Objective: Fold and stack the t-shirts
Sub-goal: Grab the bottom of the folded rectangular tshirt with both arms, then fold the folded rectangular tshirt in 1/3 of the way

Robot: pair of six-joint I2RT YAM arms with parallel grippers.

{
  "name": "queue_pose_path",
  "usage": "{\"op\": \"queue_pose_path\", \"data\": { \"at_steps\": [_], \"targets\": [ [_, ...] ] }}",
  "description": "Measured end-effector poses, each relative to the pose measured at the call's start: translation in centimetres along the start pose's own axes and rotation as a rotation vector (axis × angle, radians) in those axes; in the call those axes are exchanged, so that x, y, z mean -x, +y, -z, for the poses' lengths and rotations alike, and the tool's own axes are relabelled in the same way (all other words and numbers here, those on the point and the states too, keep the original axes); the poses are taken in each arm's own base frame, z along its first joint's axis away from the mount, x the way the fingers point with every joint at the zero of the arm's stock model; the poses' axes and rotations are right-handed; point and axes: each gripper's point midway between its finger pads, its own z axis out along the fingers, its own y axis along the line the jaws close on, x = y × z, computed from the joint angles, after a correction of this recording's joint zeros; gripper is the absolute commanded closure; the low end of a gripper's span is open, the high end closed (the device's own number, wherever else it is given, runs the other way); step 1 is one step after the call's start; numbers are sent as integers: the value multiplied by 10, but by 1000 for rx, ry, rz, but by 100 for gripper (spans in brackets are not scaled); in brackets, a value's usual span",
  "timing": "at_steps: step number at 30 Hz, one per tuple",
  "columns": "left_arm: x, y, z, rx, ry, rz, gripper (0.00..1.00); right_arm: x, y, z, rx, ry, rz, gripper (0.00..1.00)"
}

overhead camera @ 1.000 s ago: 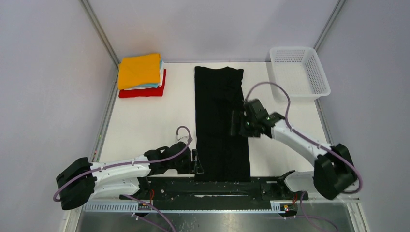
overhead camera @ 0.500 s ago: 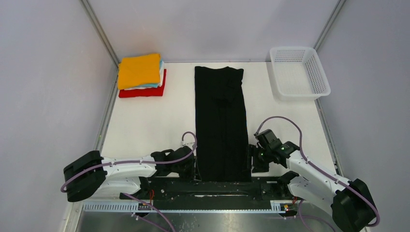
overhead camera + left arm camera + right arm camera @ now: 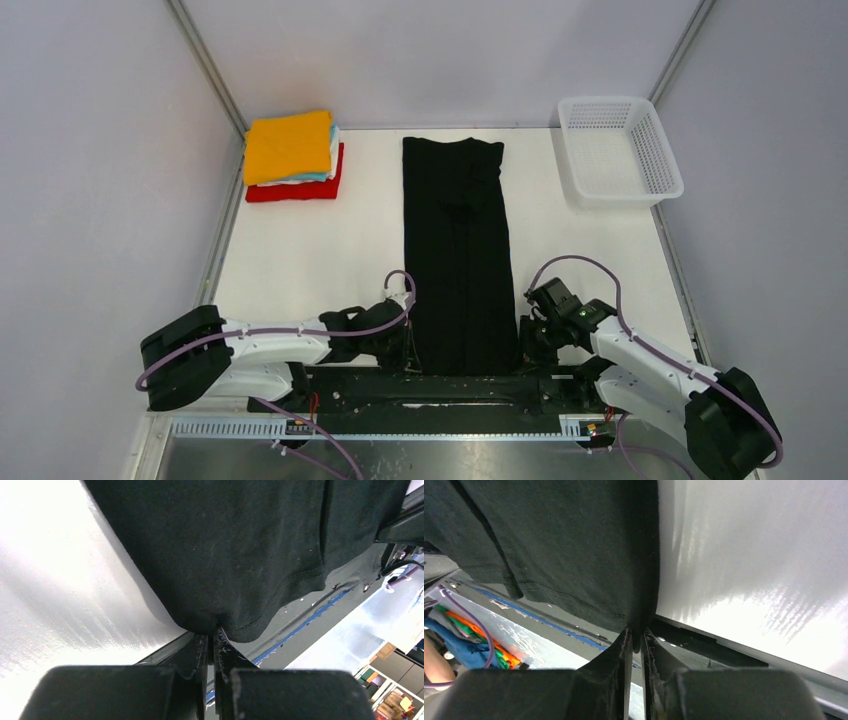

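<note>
A large black t-shirt (image 3: 457, 255) lies folded into a long strip down the middle of the white table (image 3: 300, 260). My left gripper (image 3: 410, 352) is shut on its near left corner; the left wrist view shows the black t-shirt (image 3: 225, 555) pinched between the fingertips of the left gripper (image 3: 212, 632). My right gripper (image 3: 527, 350) is shut on the near right corner, the black t-shirt (image 3: 574, 545) caught at the tips of the right gripper (image 3: 636, 632). Folded t-shirts (image 3: 290, 155) lie stacked at the back left, orange on top, red at the bottom.
A white mesh basket (image 3: 618, 150) stands at the back right corner. A black rail (image 3: 450, 385) runs along the table's near edge between the arm bases. Grey walls close the left, back and right sides.
The right arm swung from the strip's middle down to its near right corner. The left gripper slid in to the near left corner. Both grippers closed on the black cloth.
</note>
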Motion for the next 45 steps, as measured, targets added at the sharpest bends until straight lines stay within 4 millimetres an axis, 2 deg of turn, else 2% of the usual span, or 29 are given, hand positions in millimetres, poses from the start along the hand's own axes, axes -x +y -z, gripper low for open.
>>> {"op": "queue_pose_path", "data": {
  "at_steps": [2,6,11,15,19,23,28,31,36,45],
  "targets": [
    [2,-4,1,-15,-6,-9,100,1,3,-1,14,4,4,92],
    [7,-15,8,-61,-34,-27,100,3,9,2,41,-6,17,96],
    [24,-40,24,-136,-101,-75,100,19,33,18,107,-84,62,97],
    [47,-55,33,-165,-164,-87,100,36,54,33,154,-143,97,99],
    [85,-56,43,-161,-258,-48,100,57,71,41,174,-196,112,99],
    [124,-47,54,-134,-352,3,100,92,85,46,193,-271,89,100],
    [181,-37,64,-85,-451,51,100,147,88,57,193,-373,5,100],
    [207,-33,64,-53,-477,62,100,178,93,67,199,-422,-21,100],
    [252,-22,55,-3,-484,82,100,224,99,79,208,-486,-31,100],
    [313,0,35,43,-465,121,100,291,91,75,191,-521,-59,100]
  ]
}}
